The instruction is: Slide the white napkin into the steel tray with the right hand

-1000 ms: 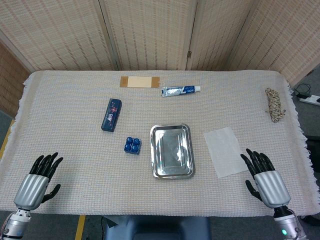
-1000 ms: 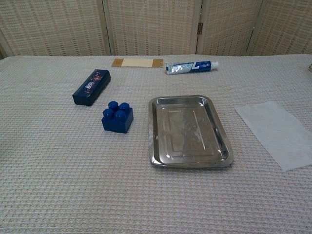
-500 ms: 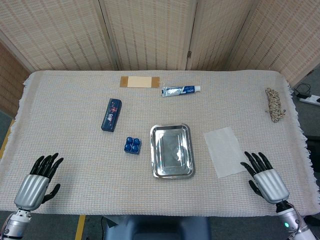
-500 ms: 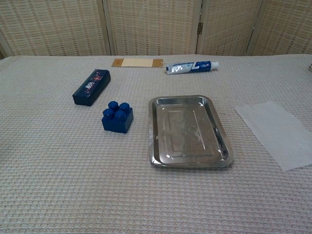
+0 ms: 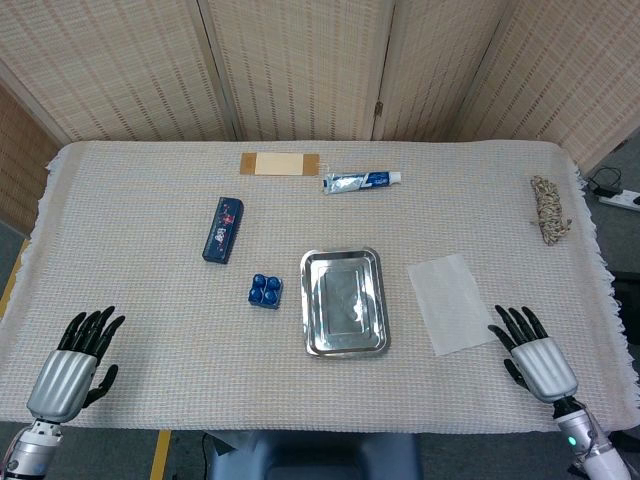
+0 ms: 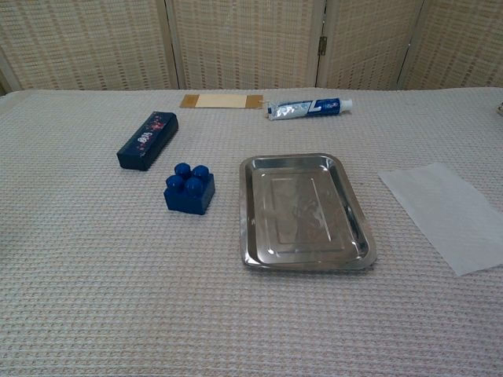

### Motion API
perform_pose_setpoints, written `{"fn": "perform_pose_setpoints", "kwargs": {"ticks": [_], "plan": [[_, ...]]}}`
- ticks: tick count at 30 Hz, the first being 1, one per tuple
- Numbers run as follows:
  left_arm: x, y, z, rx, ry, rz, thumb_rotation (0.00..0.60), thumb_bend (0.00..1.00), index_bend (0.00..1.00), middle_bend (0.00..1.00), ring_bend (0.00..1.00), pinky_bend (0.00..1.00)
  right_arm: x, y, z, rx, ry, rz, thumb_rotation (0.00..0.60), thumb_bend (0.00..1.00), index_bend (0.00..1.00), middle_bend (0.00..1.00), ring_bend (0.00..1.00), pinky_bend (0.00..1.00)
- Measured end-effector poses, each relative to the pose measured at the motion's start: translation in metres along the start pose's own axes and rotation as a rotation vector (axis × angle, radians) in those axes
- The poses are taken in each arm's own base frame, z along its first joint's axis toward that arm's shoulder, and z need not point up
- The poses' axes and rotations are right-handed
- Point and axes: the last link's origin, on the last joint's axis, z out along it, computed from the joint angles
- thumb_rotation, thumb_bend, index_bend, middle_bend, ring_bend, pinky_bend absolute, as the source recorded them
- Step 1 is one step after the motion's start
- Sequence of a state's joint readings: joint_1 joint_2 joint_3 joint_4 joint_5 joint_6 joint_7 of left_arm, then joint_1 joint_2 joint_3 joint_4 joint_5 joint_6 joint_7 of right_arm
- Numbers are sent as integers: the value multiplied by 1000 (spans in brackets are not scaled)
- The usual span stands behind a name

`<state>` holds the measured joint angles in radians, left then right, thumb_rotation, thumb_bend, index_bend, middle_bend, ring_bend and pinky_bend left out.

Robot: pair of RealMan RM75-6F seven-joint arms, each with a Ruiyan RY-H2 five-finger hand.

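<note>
While the left hand waits at the near edge of the tabletop (image 5: 150, 390) and the right hand moves down, the white napkin (image 5: 449, 302) lies flat toward the right side, just beside the steel tray (image 5: 345, 302) but apart from it, with a bare strip of woven cloth between them. Nothing sits on that strip, and the tray holds nothing. The right hand (image 5: 535, 357) is near the napkin's near right corner, fingers spread and holding nothing, not touching the paper. The left hand (image 5: 74, 366) is at the near left corner, fingers likewise apart and holding nothing.

Left of the tray stands a blue toy brick (image 5: 265, 290), close to its rim. Farther back on the left is a dark blue box (image 5: 223, 229). Along the far edge lie a tan card (image 5: 280, 164) and a toothpaste tube (image 5: 361, 181). A bundle of twine (image 5: 548, 210) rests by the far right corner, well apart from the napkin.
</note>
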<state>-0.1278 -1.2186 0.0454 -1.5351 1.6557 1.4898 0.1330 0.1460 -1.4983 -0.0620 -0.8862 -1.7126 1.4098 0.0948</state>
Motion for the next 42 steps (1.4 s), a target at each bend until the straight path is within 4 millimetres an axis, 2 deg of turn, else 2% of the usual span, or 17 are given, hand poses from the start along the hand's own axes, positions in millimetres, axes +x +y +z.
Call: {"fn": "perform_pose_setpoints", "kwargs": {"ticks": [6, 15, 31, 42], "plan": [[-1, -2, 2, 7, -7, -4, 600, 519, 4, 0, 0, 0, -15, -3, 14, 0, -6, 21, 600, 468, 219, 0, 0, 0], [-2, -5, 4, 15, -13, -7, 600, 519, 5, 0, 0, 0, -22, -10, 32, 13, -32, 12, 600, 469, 220, 0, 0, 0], [-2, -8, 6, 24, -20, -14, 600, 519, 5, 0, 0, 0, -24, -18, 52, 26, -62, 0, 600, 469, 223, 0, 0, 0], [-3, -10, 7, 31, -24, -14, 600, 519, 5, 0, 0, 0, -23, -23, 68, 4, -38, 22, 600, 469, 434, 0, 0, 0]]}}
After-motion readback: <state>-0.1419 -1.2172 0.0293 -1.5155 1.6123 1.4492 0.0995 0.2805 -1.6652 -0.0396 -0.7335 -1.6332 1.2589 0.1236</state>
